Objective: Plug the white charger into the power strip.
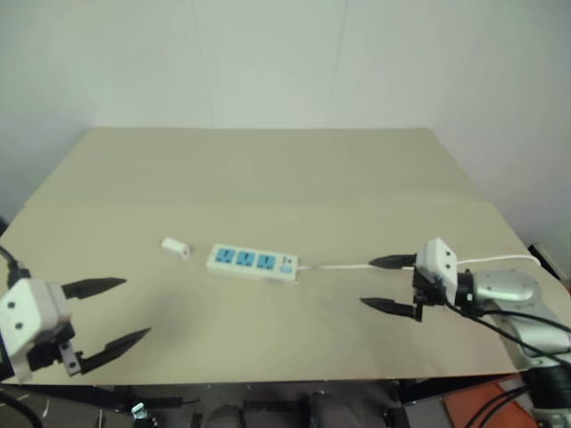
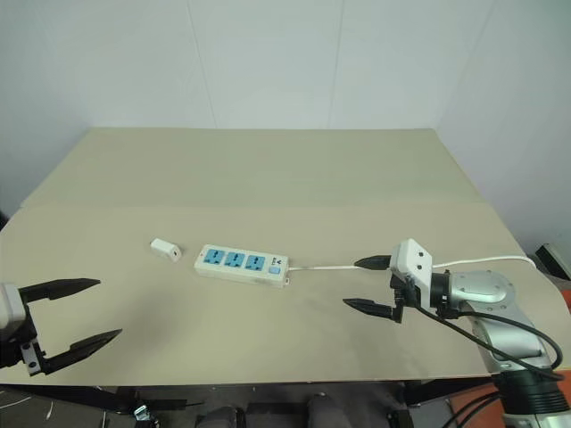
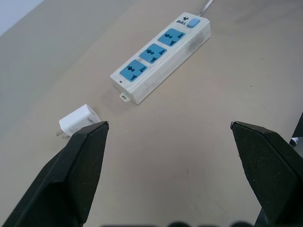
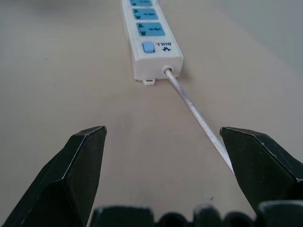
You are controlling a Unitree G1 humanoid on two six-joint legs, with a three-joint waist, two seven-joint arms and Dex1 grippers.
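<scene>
Big tan table (image 1: 268,169) fills most of the scene, pale wall behind it, a faint seam running across the top approx halfway back

Power strip (image 1: 253,262) lies flat near the table's middle, long axis approx left-right, slightly angled. White bar w/ three blue socket faces up, all three free, small blue switch (image 4: 148,46) at its right end. Thin white cord (image 1: 335,266) leaves that right end and runs across the table toward the right edge, passing under/behind the right arm

Right gripper (image 1: 391,283) hangs over the table to the right of the strip, pointing left toward the strip's switch end, well apart from it. Its two black fingers are spread wide, nothing btwn them; in its wrist view the cord runs up btwn the finger tips to the strip's end, cord nearer one finger (image 4: 258,163)

Left gripper (image 1: 120,311) sits at the near-left corner of the table, pointing right, also spread wide & empty, well apart from strip and charger. In its wrist view charger and strip both lie ahead on the table, beyond the fingers (image 3: 78,165)

White charger (image 1: 175,248) lies on its side on the table just left of the strip's left end, near it but not touching; unplugged, metal prongs (image 3: 60,134) pointing away from the strip
</scene>
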